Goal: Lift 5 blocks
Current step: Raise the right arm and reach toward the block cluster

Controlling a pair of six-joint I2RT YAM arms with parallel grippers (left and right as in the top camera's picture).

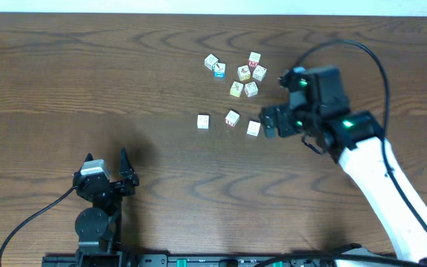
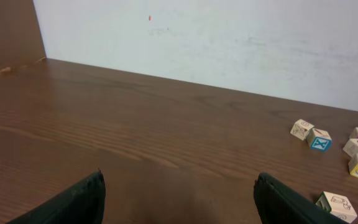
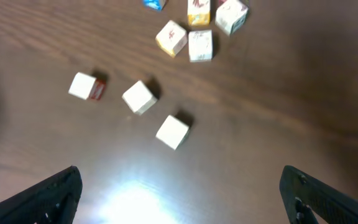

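**Overhead view.** The blocks point(image 1: 232, 118) lie scattered on the far, right-of-centre part of the wooden table point(image 1: 124, 74). Three of them form a loose row nearest the arms. A tighter cluster sits just behind this row, and at its left edge is a cube with a bright blue face point(image 1: 219, 70), touching or nearly touching a pale neighbour. The right gripper point(image 1: 267, 122) hangs just beside the right end of the row with its fingers spread wide and nothing between them. The left gripper point(image 1: 106, 157) sits near the front edge, well apart from every cube, and is likewise spread and empty.

**Right wrist view.** The two fingertips point(image 3: 48, 199) frame the bottom corners of the frame. The row of three blocks point(image 3: 173, 131) lies ahead of them on the table point(image 3: 303, 93), apart from both fingers. The closest block lies roughly on the midline of the right gripper point(image 3: 182, 199). The picture is blurred, so the face prints cannot be read, though the left block seems to show a red side.

**Left wrist view.** The fingers point(image 2: 73, 202) of the left gripper point(image 2: 179, 205) stand wide over the bare table point(image 2: 135, 124). The blocks point(image 2: 336, 205) and the cube with a bright blue face point(image 2: 319, 139) appear far to the right, below a white wall point(image 2: 229, 43).
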